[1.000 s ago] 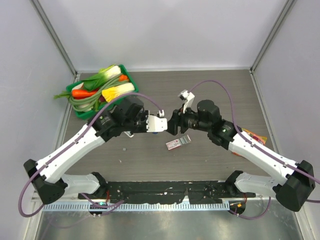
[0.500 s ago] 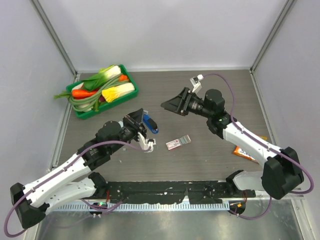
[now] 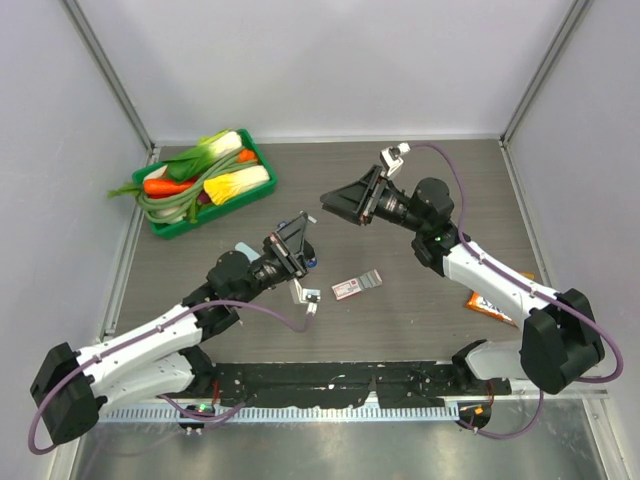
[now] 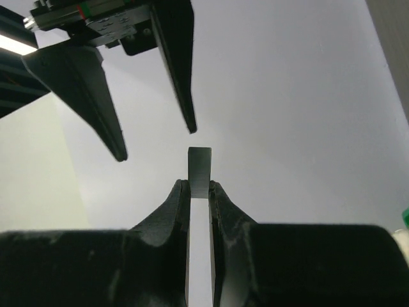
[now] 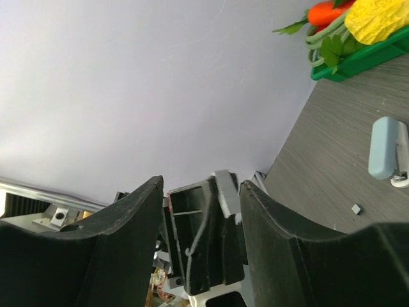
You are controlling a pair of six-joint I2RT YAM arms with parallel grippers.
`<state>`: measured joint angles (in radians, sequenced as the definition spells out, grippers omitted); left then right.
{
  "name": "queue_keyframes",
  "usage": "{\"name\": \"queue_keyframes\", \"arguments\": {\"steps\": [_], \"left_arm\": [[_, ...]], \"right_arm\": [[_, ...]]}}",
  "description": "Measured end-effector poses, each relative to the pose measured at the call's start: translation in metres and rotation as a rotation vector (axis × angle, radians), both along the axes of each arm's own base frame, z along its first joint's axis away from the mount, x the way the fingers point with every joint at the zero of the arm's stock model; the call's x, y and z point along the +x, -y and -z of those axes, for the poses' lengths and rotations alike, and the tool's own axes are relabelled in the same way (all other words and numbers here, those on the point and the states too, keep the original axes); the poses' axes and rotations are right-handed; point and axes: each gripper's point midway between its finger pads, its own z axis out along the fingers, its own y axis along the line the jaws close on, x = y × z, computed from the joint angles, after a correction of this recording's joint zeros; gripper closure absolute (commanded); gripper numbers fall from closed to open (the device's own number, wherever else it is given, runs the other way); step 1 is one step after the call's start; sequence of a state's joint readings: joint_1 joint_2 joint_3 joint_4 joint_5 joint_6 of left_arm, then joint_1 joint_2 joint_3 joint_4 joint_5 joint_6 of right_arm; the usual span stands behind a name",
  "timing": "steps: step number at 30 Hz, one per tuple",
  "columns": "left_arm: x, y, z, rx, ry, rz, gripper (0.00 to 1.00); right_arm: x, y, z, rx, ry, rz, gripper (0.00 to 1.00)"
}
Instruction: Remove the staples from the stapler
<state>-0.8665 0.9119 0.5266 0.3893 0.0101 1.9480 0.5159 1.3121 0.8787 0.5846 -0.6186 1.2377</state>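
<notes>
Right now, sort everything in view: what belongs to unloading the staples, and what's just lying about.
Job in hand: staples, pinched in the left end effector; open right end effector; light blue stapler.

Lying about: blue-and-black tool, mostly hidden under the left end effector; green tray of vegetables; red-and-white box; orange packet.

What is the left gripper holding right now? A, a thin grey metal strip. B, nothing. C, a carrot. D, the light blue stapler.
A: the left wrist view shows the left gripper closed on the staples, a thin grey strip between its fingertips.
</notes>
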Motion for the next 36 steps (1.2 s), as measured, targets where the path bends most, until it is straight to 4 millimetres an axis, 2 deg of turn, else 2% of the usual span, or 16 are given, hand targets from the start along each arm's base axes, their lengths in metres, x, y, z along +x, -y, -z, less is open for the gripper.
{"name": "queue_keyframes", "arguments": {"steps": [7, 11, 23, 32, 36], "left_arm": [[0.002, 0.004, -0.015, -0.03, 0.07, 0.001, 1.0], [0.003, 0.005, -0.017, -0.03, 0.085, 0.0, 1.0], [0.002, 0.003, -0.022, -0.041, 0.1, -0.004, 1.0], [0.001, 0.002, -0.024, -0.045, 0.103, -0.004, 1.0], [0.001, 0.001, -0.024, -0.046, 0.104, -0.008, 1.0]], "right_arm": [[0.005, 0.001, 0.016, -0.051, -0.036, 0.028, 0.5], [0.005, 0.0, 0.013, -0.03, -0.022, 0.027, 0.56], [-0.005, -0.02, 0.018, 0.018, -0.024, -0.047, 0.61], [-0.009, -0.021, 0.013, 0.052, -0.01, -0.065, 0.74], [-0.011, -0.021, 0.01, 0.066, -0.012, -0.072, 0.74]]}}
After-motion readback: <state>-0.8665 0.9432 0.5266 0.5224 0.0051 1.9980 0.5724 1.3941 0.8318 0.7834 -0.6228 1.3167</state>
